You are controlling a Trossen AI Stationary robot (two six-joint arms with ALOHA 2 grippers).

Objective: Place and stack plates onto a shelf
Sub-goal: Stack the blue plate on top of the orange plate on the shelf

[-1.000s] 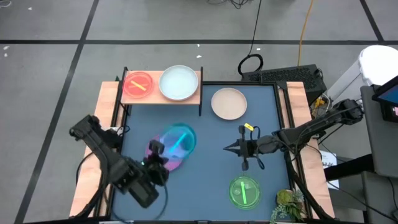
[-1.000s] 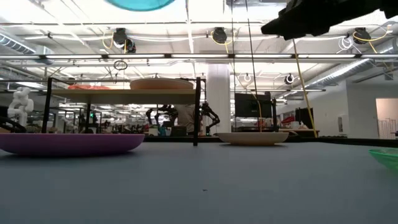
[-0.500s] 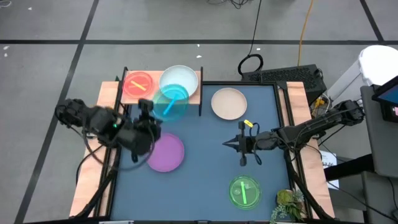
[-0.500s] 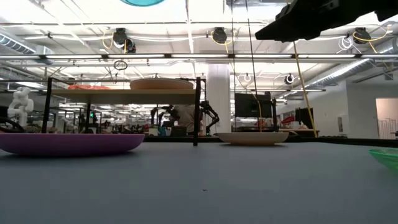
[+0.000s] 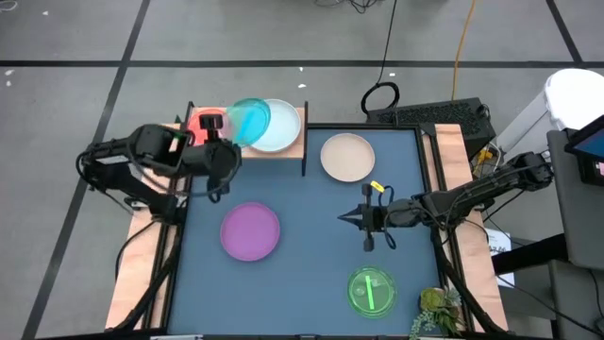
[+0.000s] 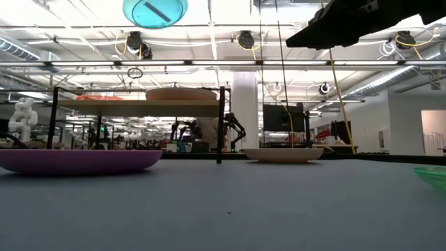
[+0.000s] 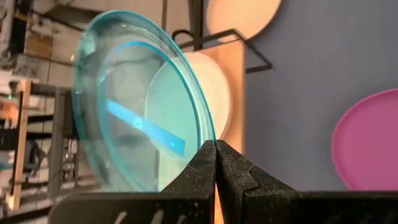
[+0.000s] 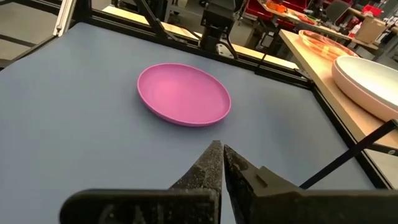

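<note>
Cyan plate — translucent, tilted

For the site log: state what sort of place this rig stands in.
Probably a large robotics lab or workshop hall. The low view shows an open ceiling with pipes and hanging lights, other robot arms at benches beyond the table, and a small white humanoid figure.

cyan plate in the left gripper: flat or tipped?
Tipped. The cyan plate is partly tilted, rim pinched in the shut left gripper, above the shelf.
</note>
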